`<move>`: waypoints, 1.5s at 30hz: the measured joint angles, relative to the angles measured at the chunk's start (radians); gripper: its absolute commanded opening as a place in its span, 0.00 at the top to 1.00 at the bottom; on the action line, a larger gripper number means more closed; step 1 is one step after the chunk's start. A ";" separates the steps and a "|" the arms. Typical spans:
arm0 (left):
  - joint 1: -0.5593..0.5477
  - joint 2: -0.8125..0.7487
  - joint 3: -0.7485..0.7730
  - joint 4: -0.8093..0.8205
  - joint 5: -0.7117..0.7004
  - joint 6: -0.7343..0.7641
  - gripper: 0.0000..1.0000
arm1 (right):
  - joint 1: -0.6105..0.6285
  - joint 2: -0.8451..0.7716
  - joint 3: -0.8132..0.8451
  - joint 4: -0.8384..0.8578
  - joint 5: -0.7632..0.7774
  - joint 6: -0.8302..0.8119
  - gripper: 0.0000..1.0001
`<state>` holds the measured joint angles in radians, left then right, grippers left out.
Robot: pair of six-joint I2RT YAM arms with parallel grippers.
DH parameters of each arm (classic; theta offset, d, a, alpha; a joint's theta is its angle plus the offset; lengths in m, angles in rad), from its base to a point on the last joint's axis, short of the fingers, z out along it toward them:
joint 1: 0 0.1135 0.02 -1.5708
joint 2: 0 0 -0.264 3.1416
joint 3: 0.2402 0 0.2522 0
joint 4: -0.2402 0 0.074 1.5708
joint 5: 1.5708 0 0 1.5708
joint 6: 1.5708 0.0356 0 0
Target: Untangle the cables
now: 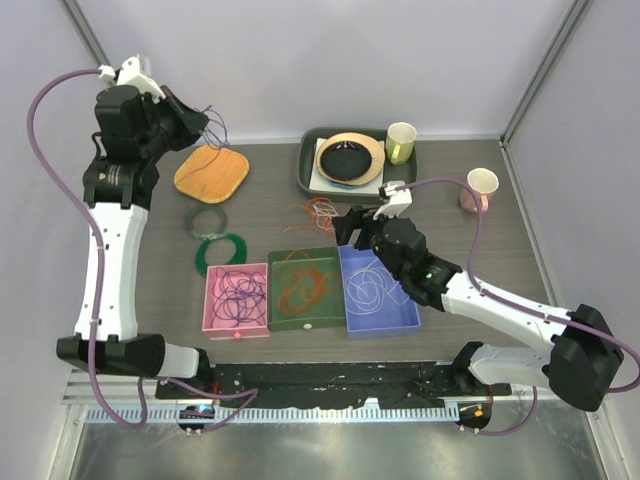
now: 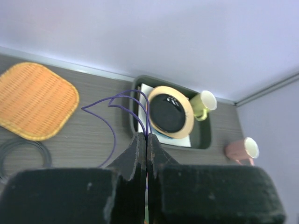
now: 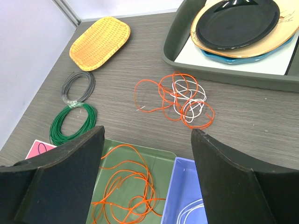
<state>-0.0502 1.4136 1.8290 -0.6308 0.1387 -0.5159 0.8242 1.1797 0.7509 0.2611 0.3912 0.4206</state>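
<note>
Purple cable [image 2: 122, 101] was pinched in the left end effector [image 2: 145, 138], jaws closed tight on it, loops sticking out past the tips and one strand trailing down. That arm was raised high over the far-left desk [image 1: 270, 200], above the orange wicker mat [image 1: 211, 172]. Rest of the cables: a small orange-and-white tangle [image 3: 181, 99] lay loose on the desk just in front of the tray [image 1: 305, 170]. More purple strands were in the pink bin [image 1: 235, 330], orange in the green bin [image 1: 305, 324] and white in the blue bin [image 1: 385, 328]. The right end effector [image 3: 147, 179] was open and empty, hovering over the green/blue bins, near the tangle but not touching it.

Step in hand, my read: drop the purple strand in with the other purples.
- Hold the pinch until low over the pink bin, then release; letting go high would let the springy wire flop outside.
- Route the trailing end clear of the grey coil [image 1: 206, 220] and green coil [image 1: 220, 250] so it doesn't snag.
- For the remaining tangle, take one colour at an outer loop and pull slowly, with the other arm pinning the rest.

Writing: no readable brands or labels. The black plate [image 3: 240, 21] had a faint rim mark, too small to tell. Yellow-green cup [image 1: 401, 142] and pink cup [image 1: 480, 188] looked plain.
</note>
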 measured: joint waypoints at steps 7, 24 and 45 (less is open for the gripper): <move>-0.011 -0.171 -0.094 -0.083 0.018 -0.103 1.00 | -0.002 -0.029 -0.007 0.008 -0.009 0.000 0.20; -0.023 -0.668 -0.574 -0.270 0.014 -0.259 1.00 | -0.002 -0.019 -0.009 0.012 -0.035 0.001 0.20; -0.028 -0.660 -1.059 -0.286 -0.010 -0.320 1.00 | -0.002 0.007 -0.009 0.014 -0.042 0.003 0.20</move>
<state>-0.0780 0.7536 0.7700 -0.9165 0.1287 -0.8356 0.8227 1.1870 0.7422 0.2749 0.3496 0.4236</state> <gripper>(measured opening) 0.014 0.801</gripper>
